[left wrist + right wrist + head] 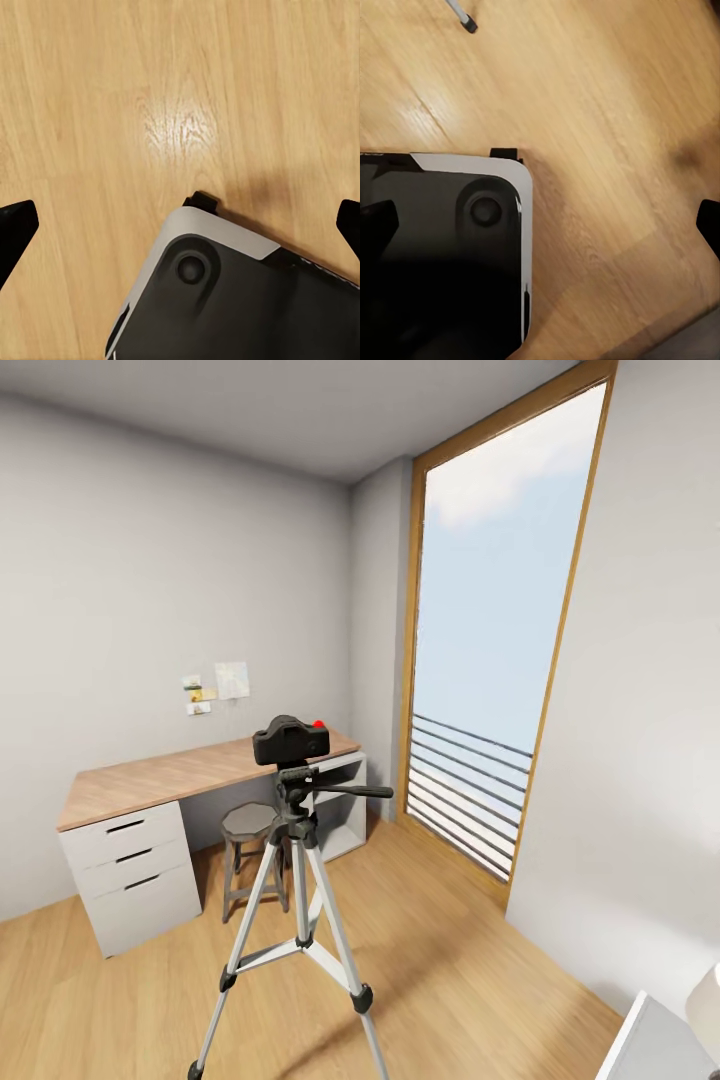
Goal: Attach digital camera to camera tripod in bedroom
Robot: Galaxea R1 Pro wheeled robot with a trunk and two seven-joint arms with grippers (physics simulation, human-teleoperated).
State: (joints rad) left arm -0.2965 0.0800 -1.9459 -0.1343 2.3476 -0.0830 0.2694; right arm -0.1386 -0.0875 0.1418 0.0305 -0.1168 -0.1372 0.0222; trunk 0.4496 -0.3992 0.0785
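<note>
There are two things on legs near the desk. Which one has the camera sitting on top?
The tall camera tripod with silver legs carries the black digital camera. The short round grey stool behind it, under the desk, has nothing on it.

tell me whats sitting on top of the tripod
The black camera, red button up, sits on the tripod head, above the pan handle. The joint between the camera's base and the head is covered, so I cannot see whether it is locked on.

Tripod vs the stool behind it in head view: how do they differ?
The camera tripod is taller, with thin silver legs; the stool is short, grey and round-topped. The tripod carries the digital camera on its head; the stool's seat is bare. The tripod stands nearer, the stool by the desk. Both stand upright on the wood floor.
</note>
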